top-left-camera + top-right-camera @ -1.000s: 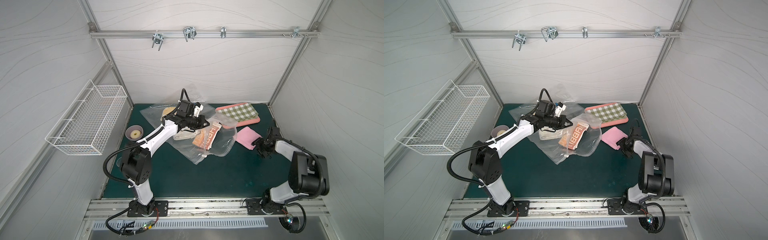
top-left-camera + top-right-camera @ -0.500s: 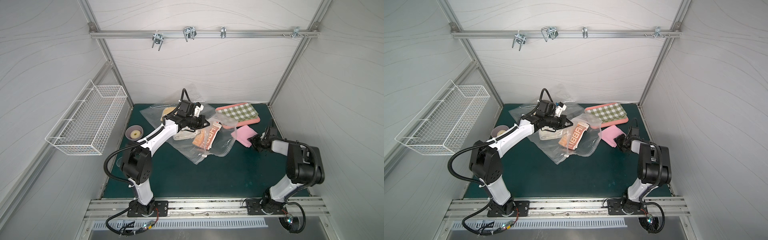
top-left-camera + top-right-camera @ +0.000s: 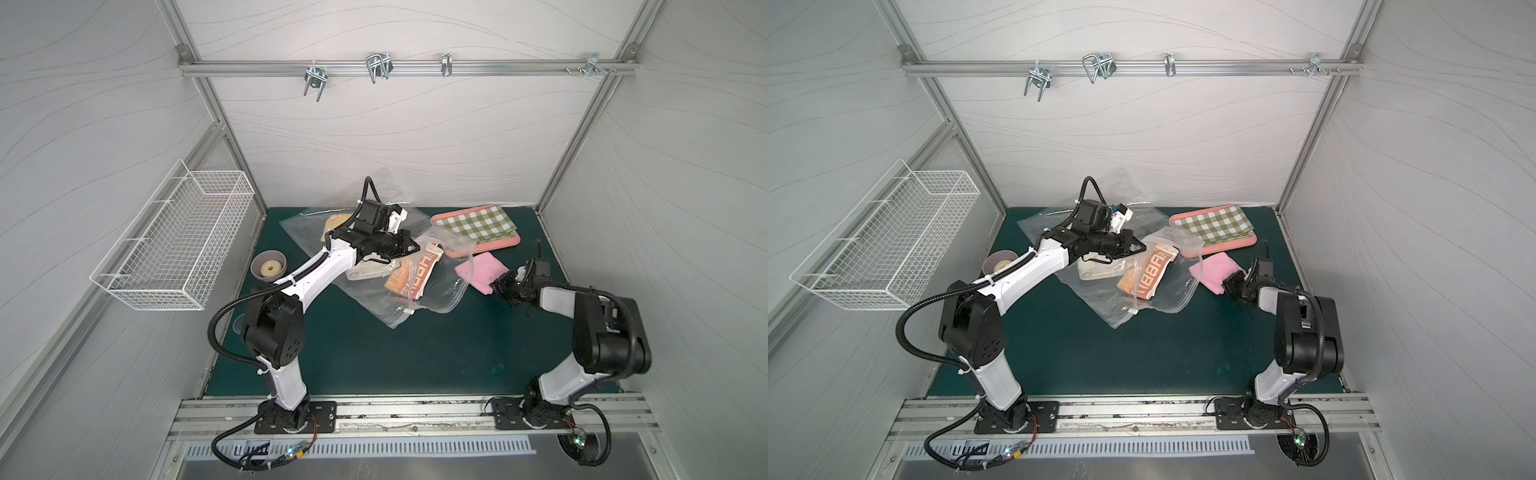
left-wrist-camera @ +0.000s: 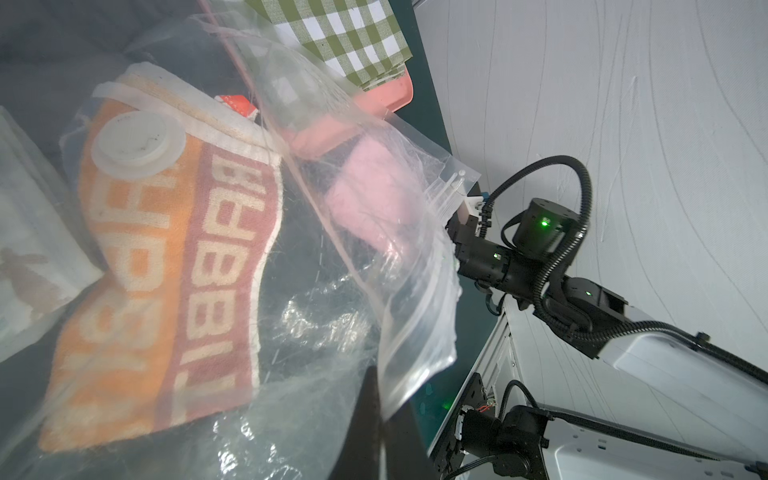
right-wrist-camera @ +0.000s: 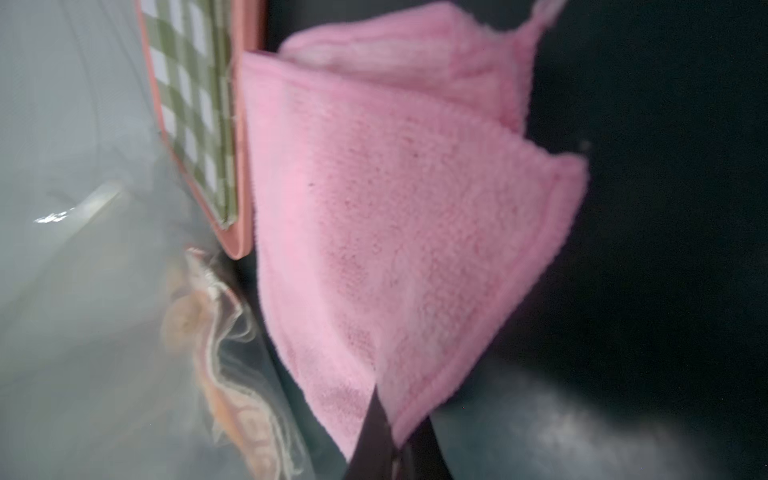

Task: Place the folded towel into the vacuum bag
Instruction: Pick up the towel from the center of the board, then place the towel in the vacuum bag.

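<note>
- Now the right hand [image 5: 395, 446] is pinched shut on a corner of the folded pink towel [image 3: 482, 272].
- The towel lies on the green tabletop [image 3: 374, 353], just beside the vacuum bag [image 3: 440, 293] and the pink tray [image 3: 498, 245].
- The left hand [image 3: 413, 248] is closed tight, holding up the bag's top sheet.
- An orange towel [image 3: 409, 276] is inside the bag.

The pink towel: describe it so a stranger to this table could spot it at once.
On the dark green table mat, look to the pink tray with the checked cloth. Just in front of it lies the pink towel, folded, its corner pinched by the right gripper. Unlike the orange lettered towel, it is plain pink and outside the vacuum bag.
</note>
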Action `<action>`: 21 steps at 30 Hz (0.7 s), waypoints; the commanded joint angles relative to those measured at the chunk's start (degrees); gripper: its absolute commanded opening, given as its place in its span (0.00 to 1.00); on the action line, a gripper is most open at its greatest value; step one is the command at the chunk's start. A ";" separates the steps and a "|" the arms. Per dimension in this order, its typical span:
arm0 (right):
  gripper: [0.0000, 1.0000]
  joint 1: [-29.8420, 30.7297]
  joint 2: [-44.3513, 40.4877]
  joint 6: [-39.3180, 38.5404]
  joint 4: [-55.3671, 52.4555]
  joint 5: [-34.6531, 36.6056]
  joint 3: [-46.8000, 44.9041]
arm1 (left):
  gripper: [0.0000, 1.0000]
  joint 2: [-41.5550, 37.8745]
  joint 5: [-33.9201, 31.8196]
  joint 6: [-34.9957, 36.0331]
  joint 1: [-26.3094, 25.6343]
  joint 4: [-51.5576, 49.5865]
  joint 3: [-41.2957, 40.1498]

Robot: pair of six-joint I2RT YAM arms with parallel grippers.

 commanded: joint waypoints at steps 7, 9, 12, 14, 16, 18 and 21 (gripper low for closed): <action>0.00 10.54 -21.32 -3.10 3.98 -1.38 7.28 | 0.00 1.78 -0.80 -1.94 0.08 1.15 1.49; 0.00 14.34 -23.16 -6.51 3.36 -1.65 10.18 | 0.00 1.97 -0.47 -2.62 0.06 1.71 1.24; 0.00 19.44 -24.42 -8.85 4.90 -4.34 13.29 | 0.00 2.38 0.11 -3.65 0.07 2.35 0.91; 0.00 22.24 -24.36 -9.09 5.15 -5.49 14.71 | 0.00 2.45 0.18 -3.84 0.11 2.52 0.78; 0.00 25.21 -23.97 -10.07 3.76 -4.82 14.79 | 0.00 2.49 0.26 -3.93 0.11 2.66 0.91; 0.00 26.63 -23.15 -10.40 2.67 -4.44 13.01 | 0.00 2.34 0.19 -3.93 0.09 2.57 1.16; 0.00 26.78 -20.86 -9.43 4.03 -4.69 7.79 | 0.00 2.07 0.23 -3.54 0.09 2.37 1.70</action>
